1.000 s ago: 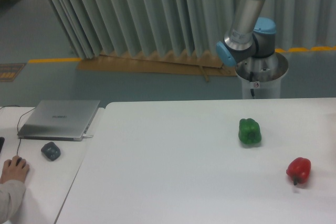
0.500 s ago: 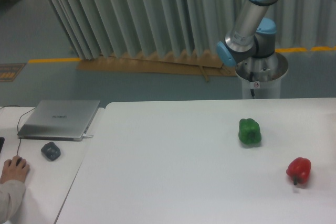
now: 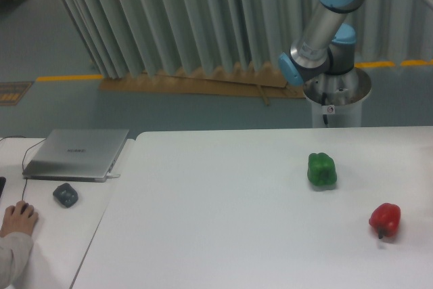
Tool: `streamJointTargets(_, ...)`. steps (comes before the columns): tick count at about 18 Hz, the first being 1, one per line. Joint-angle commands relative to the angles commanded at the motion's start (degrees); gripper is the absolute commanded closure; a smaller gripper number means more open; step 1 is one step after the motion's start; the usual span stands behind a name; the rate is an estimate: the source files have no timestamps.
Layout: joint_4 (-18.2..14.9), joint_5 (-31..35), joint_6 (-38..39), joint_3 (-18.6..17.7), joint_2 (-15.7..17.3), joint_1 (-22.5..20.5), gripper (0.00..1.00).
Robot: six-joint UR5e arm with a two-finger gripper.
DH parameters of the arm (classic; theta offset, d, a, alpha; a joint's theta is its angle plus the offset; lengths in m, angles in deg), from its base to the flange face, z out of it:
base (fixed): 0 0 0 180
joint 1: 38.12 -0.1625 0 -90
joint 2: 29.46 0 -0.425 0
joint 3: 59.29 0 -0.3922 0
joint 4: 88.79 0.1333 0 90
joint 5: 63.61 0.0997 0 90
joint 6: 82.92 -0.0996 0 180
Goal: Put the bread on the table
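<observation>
The bread is out of view. The large white table [image 3: 223,221] fills the lower middle and right of the camera view. Only the robot arm's base and lower links [image 3: 323,38] show, behind the table's far right edge, with the upper link running out of the top right corner. The gripper itself is outside the frame.
A green pepper [image 3: 322,170] and a red pepper [image 3: 385,220] lie on the table's right side. On a smaller desk at left sit a closed silver laptop [image 3: 78,153], a dark small object [image 3: 65,195] and a person's hand [image 3: 17,220]. A pleated curtain [image 3: 176,18] stands behind.
The arm's upper link has swung to the right and leans further over. Peppers, laptop and hand have stayed where they were.
</observation>
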Motion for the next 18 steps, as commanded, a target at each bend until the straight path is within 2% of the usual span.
streamJointTargets(4, 1.6, -0.3, -0.6, 1.8, -1.3, 0.0, 0.0)
streamJointTargets(17, 2.1, 0.4, 0.2, 1.3, -3.3, 0.9, 0.0)
streamJointTargets(18, 2.1, 0.4, 0.3, 1.2, -3.3, 0.9, 0.14)
